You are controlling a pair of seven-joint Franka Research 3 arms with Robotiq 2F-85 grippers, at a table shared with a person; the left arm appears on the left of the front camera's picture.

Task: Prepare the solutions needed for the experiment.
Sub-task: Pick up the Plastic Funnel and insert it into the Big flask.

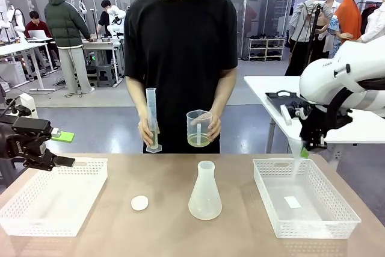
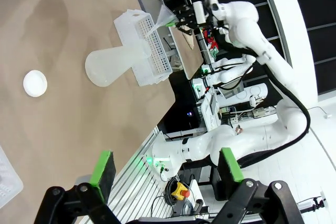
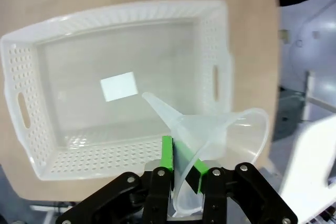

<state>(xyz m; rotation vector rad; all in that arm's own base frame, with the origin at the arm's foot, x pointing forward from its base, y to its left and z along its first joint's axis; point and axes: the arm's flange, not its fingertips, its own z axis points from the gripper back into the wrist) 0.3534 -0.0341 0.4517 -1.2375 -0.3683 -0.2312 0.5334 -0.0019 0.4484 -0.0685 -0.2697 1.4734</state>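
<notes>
Pale yellow solution (image 1: 199, 141) sits in a clear beaker (image 1: 199, 126) held up by the person's hand, and a little more in the bottom of a tall graduated cylinder (image 1: 152, 118) in their other hand. An empty-looking frosted conical flask (image 1: 205, 192) (image 2: 113, 65) stands mid-table. My right gripper (image 3: 182, 162) (image 1: 305, 148) is shut on the rim of a translucent funnel (image 3: 210, 129) (image 1: 296, 146), held above the right white basket (image 3: 37, 145) (image 1: 271, 215). My left gripper (image 1: 65, 148) (image 2: 167, 165) hangs open and empty over the table's left end.
A small white round cap (image 1: 139, 203) (image 2: 35, 83) lies left of the flask. An empty white basket (image 1: 90, 176) sits below my left gripper. The right basket holds just a white label (image 3: 118, 86). The person stands at the far edge.
</notes>
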